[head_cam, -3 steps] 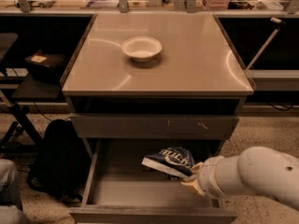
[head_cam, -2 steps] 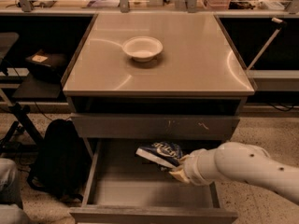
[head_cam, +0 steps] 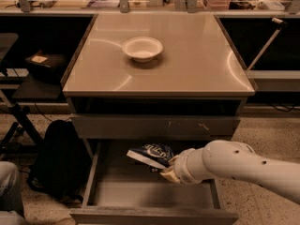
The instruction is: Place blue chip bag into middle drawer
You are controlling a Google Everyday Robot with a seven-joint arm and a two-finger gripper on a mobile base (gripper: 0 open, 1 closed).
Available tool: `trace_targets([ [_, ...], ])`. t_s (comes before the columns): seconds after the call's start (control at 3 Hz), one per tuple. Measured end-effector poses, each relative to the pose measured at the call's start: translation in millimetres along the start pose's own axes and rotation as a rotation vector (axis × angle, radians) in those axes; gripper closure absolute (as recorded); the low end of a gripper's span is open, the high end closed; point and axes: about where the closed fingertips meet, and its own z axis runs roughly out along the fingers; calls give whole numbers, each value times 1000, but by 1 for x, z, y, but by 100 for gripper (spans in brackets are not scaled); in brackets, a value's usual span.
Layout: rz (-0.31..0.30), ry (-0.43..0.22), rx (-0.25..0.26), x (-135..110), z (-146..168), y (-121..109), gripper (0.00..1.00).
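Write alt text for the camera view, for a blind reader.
The robot's pincer holds the blue chip bag over the open drawer. A white bowl sits on the cabinet top above.

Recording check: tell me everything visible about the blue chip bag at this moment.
The blue chip bag is a small, crinkled, foil-looking pouch, dark blue with white lettering and pale patches. It sits tilted, sloping down toward the right, over the back half of the open drawer, just below the drawer front above. Its lower right end meets the pincer at the tip of the white arm, which reaches in from the right. Whether the bag touches the drawer floor cannot be told.
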Motion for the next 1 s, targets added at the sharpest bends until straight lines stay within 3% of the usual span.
trace_targets([
  [0.33,16,-75,28,7,12,-21,100],
  [0.67,-2,-234,150,7,19,-91,100],
  [1.0,-27,-294,181,9,25,-118,100],
])
